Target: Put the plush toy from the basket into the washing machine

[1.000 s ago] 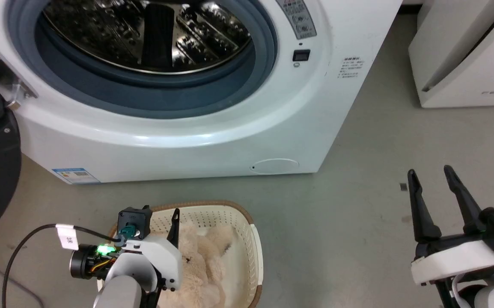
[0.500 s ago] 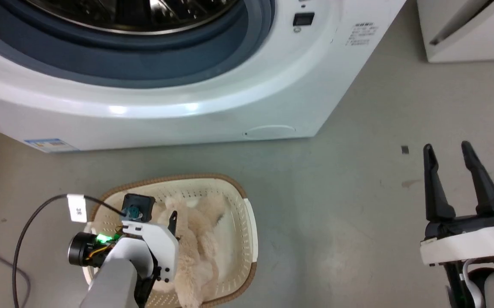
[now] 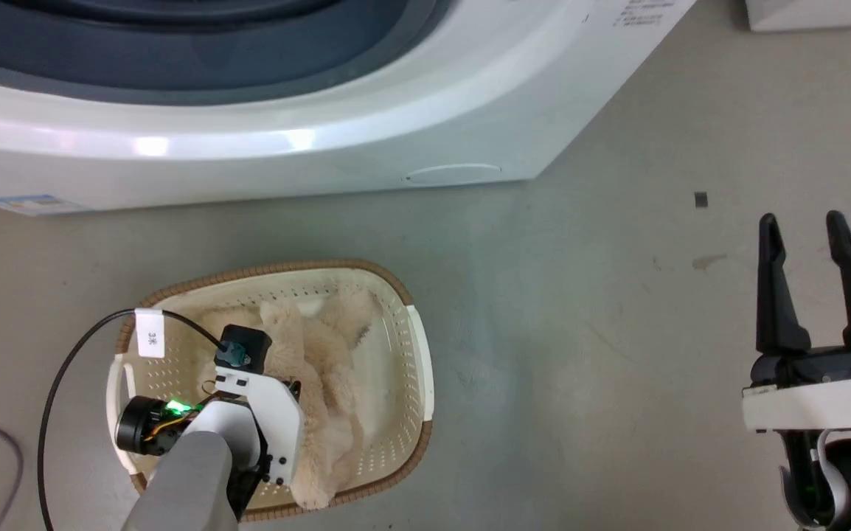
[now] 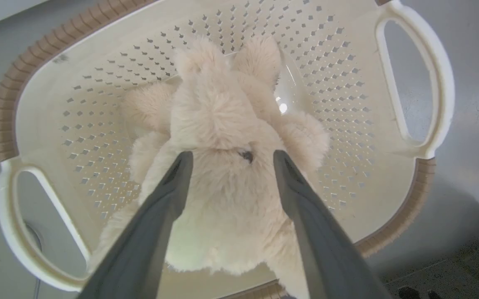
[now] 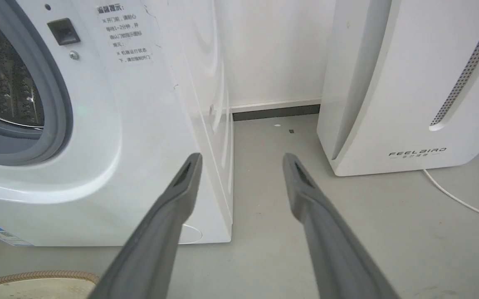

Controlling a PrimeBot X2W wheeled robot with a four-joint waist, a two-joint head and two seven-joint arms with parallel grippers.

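Observation:
The fluffy cream plush toy (image 3: 322,383) lies in the cream perforated basket (image 3: 405,346), which has a brown rim and sits on the floor in front of the white washing machine (image 3: 322,140). In the left wrist view my left gripper (image 4: 232,154) is open. Its two grey fingers (image 4: 169,195) reach down over the plush toy (image 4: 218,120), one on each side of its head, inside the basket (image 4: 98,104). My right gripper (image 3: 801,219) stands open above bare floor at the right, holding nothing. The right wrist view shows the right gripper (image 5: 243,157) beside the washing machine (image 5: 140,104).
A plain white FEELBIRD appliance (image 5: 409,83) stands right of the washer, with a white cord (image 5: 459,199) on the floor by it. A black cable (image 3: 64,383) loops from my left wrist. Grey floor (image 3: 580,332) lies between the basket and my right gripper.
The head camera has tilted down, so the washer and basket sit higher in the picture. My left gripper has gone lower into the basket over the toy.

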